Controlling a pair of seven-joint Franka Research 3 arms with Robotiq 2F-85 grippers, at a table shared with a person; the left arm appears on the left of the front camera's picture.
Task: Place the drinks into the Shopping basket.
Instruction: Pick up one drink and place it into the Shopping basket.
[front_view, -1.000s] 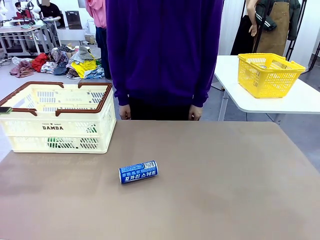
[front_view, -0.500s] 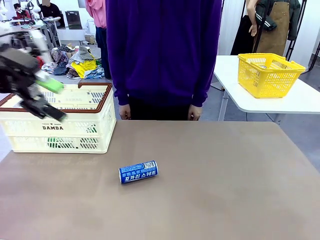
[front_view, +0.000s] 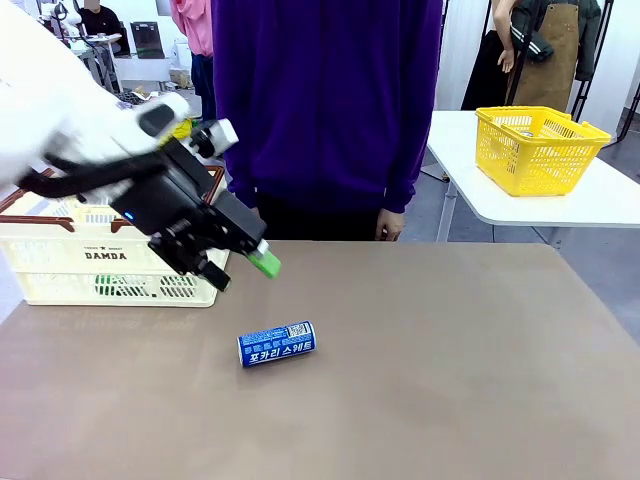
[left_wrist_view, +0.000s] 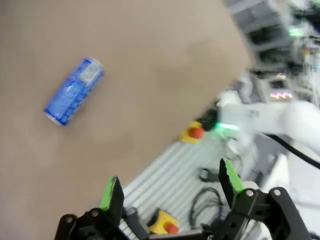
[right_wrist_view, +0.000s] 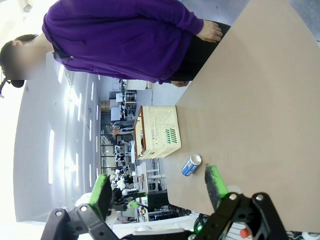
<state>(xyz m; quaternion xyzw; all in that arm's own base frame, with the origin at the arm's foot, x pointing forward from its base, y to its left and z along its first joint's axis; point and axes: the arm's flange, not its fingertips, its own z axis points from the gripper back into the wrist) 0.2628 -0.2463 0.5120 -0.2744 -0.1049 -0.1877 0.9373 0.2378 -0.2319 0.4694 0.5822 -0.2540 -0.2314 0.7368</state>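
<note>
A blue can with white Korean lettering (front_view: 277, 343) lies on its side on the brown table, a little left of the middle. My left gripper (front_view: 243, 272) hangs open above and to the left of it, in front of the basket's right corner, with nothing between its green pads. In the left wrist view the blue can (left_wrist_view: 74, 97) lies at the upper left, far from my open left gripper (left_wrist_view: 170, 187). The cream Shopping basket (front_view: 60, 262) stands at the table's far left; green cans (front_view: 115, 287) show through its slots. My right gripper (right_wrist_view: 157, 187) is open and holds nothing.
A person in a purple sweater (front_view: 325, 100) stands at the far edge, hands down by the table. A yellow mesh basket (front_view: 535, 148) sits on a white side table at the right. In the right wrist view the basket (right_wrist_view: 156, 131) and can (right_wrist_view: 191, 165) are far off.
My left arm has swung in from the left, past the basket, toward the middle of the table and down. Its gripper stayed open. The blue can has not moved.
</note>
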